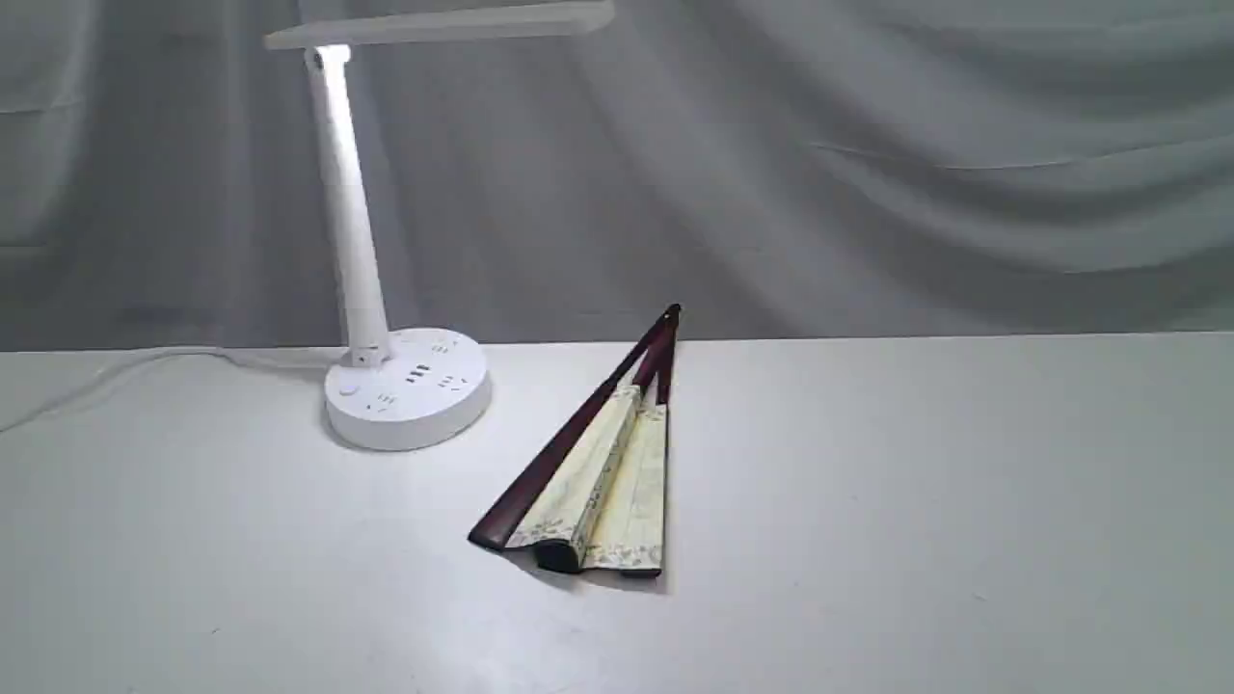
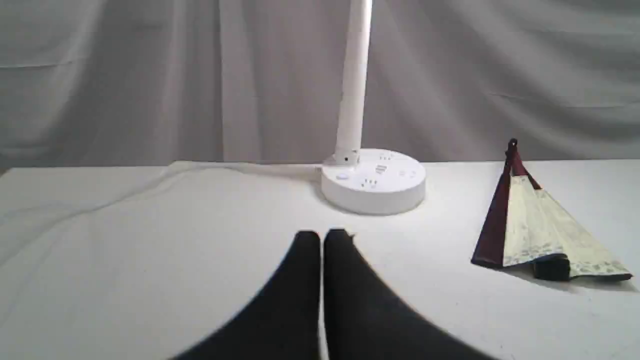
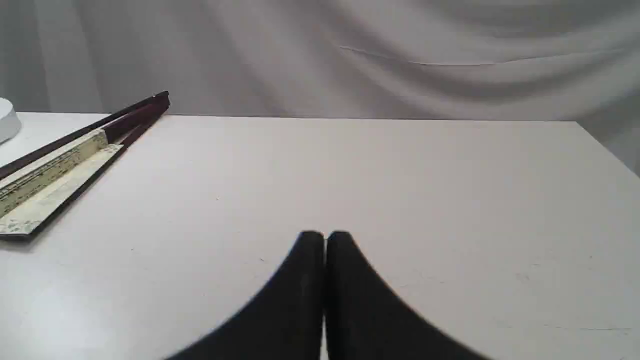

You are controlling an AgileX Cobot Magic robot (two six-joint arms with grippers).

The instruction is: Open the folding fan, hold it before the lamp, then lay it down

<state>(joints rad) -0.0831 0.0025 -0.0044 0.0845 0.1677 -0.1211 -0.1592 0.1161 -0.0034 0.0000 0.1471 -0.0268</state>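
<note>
Jaws together — both — over table

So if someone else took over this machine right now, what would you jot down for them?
Left arm's fingers: shut, holding nothing.
Right arm's fingers: shut, holding nothing.
The cream paper folding fan with maroon wooden ribs lies on the white table, only slightly parted. In the exterior view it is to the right of the white plastic desk lamp. Neither arm touches it.
Done: nothing yet.
Left: open the fan, hold it before the lamp, lay it down.
</note>
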